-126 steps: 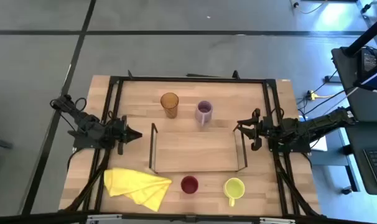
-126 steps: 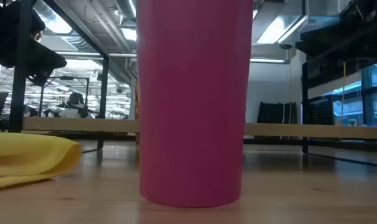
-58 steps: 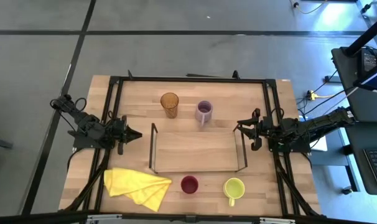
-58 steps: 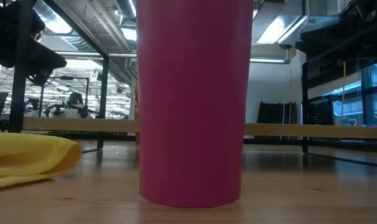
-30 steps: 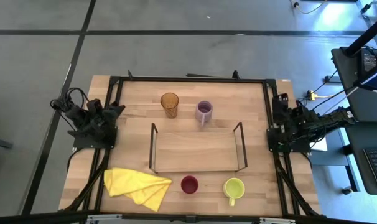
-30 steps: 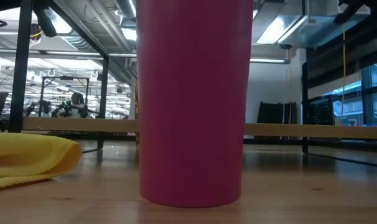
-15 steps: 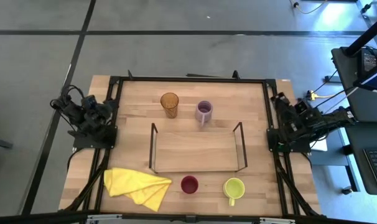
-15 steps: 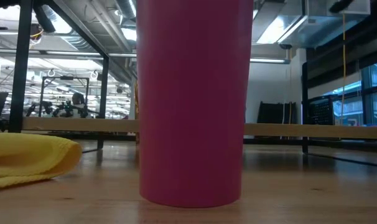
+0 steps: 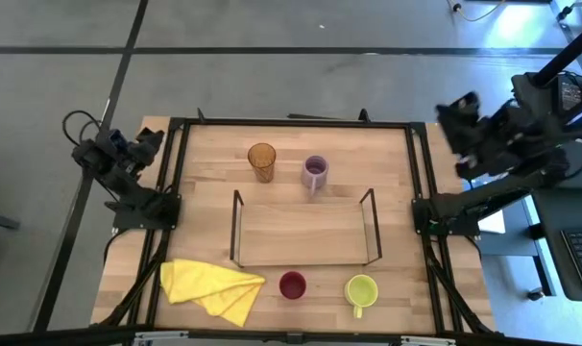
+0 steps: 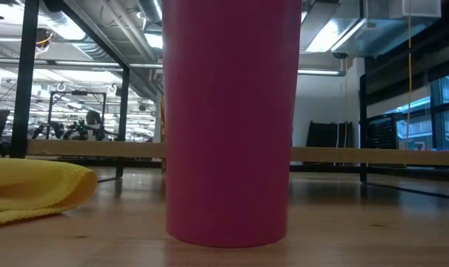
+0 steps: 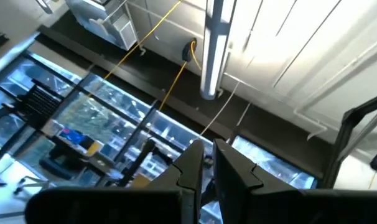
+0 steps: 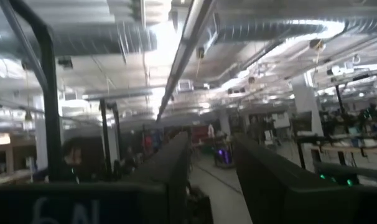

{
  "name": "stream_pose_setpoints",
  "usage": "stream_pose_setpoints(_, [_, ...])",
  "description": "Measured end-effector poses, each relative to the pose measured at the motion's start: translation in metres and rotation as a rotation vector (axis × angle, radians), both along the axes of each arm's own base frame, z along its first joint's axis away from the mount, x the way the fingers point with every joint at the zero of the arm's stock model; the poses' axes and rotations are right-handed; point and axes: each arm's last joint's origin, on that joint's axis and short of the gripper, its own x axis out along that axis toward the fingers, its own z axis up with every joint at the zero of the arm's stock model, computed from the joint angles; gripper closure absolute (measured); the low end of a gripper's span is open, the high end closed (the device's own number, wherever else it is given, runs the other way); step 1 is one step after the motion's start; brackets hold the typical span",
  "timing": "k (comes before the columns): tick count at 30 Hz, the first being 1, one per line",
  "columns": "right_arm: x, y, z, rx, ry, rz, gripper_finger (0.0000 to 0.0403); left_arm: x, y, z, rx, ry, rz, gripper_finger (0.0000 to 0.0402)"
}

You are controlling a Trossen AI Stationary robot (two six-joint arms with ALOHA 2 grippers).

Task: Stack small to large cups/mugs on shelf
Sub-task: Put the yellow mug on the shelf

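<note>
The amber tumbler (image 9: 261, 160) and the lilac mug (image 9: 315, 174) stand on the table just beyond the shelf (image 9: 304, 234). The dark red cup (image 9: 292, 284) and the yellow-green mug (image 9: 361, 289) stand on its near side. The dark red cup also fills the middle of the low view (image 10: 228, 119). The shelf board carries nothing. My left gripper (image 9: 152, 141) is shut and raised at the table's far left corner; in its wrist view (image 11: 205, 163) it points at the ceiling. My right gripper (image 9: 449, 113) is open and raised high past the far right corner; it also shows in its wrist view (image 12: 211, 163).
A crumpled yellow cloth (image 9: 212, 286) lies at the near left, left of the dark red cup; it also shows in the low view (image 10: 32, 189). Black frame rails (image 9: 291, 123) run along the table's far, left and right sides.
Both arms have risen from their folded places at the table's sides. My left gripper has gone up and toward the far left corner. My right gripper has swung up and toward the far edge. The cups and shelf have stayed put.
</note>
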Motion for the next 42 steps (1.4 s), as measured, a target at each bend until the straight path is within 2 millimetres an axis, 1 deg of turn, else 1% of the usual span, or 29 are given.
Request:
stream_pose_setpoints(6, [-0.019,-0.005,0.042,0.037,-0.151,0.000,0.0272,0.001,0.000,0.000,0.012,0.022,-0.002,0.0370])
stream_pose_setpoints(9, [-0.030,-0.007,0.055,0.048,-0.201,0.002,0.0272,0.001,-0.001,0.000,0.016,0.030,-0.001,0.0370])
stream_pose_setpoints(12, [-0.040,-0.010,0.063,0.054,-0.225,0.002,0.0272,0.002,0.000,-0.001,0.027,0.073,0.045,0.0370])
stream_pose_setpoints(14, [-0.042,-0.010,0.063,0.043,-0.196,-0.001,0.0272,0.002,0.000,-0.002,0.034,0.087,0.059,0.0370])
stream_pose_setpoints(18, [-0.036,-0.009,0.058,0.007,-0.114,-0.012,0.0272,0.002,0.000,-0.002,0.029,0.084,0.056,0.0370])
stream_pose_setpoints(34, [-0.020,-0.005,0.057,-0.087,-0.070,-0.072,0.0272,0.002,0.000,-0.002,0.028,0.081,0.053,0.0370])
stream_pose_setpoints(38, [-0.007,-0.002,0.050,-0.116,0.028,-0.065,0.0272,0.002,0.000,-0.002,0.028,0.081,0.053,0.0370])
stream_pose_setpoints(42, [0.015,0.004,0.035,-0.102,0.195,-0.026,0.0272,0.002,0.000,-0.002,0.028,0.081,0.053,0.0370])
